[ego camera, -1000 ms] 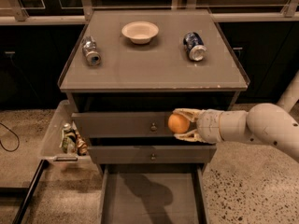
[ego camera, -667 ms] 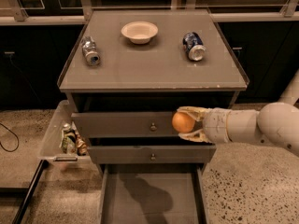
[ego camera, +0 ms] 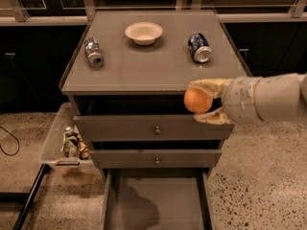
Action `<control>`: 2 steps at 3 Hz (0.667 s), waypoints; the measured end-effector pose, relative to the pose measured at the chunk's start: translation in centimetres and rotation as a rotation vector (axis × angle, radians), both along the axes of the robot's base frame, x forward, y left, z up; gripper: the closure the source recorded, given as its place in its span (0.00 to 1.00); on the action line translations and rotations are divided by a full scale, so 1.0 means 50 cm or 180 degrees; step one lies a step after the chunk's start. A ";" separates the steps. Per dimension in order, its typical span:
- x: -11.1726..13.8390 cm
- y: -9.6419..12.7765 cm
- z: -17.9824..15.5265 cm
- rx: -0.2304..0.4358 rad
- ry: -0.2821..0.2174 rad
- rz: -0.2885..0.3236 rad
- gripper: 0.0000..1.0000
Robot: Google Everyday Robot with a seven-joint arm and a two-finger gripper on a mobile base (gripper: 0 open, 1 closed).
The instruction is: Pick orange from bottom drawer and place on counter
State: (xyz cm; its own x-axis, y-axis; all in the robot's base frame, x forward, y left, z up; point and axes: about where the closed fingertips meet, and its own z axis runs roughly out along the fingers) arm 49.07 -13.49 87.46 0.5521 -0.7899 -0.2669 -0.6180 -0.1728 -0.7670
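Nearest you, the bottom drawer (ego camera: 158, 202) stands pulled open. Above it, your gripper (ego camera: 194, 101) reaches in from the right, its fingers clamped on the orange (ego camera: 197, 100) at the near right edge of the counter (ego camera: 153, 71). Farther back lie a left can (ego camera: 93, 52) and a right can (ego camera: 199, 47), with a bowl (ego camera: 143, 32) beyond.

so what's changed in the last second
The gripper, shut on the orange, rose from in front of the top drawer to the level of the counter's front edge, drifting slightly right. The bowl, silver can, blue can and open bottom drawer stayed put.
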 end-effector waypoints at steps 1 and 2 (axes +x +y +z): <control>0.040 0.016 0.139 0.0001 -0.0097 0.0133 1.00; 0.041 0.016 0.139 0.0002 -0.0097 0.0133 1.00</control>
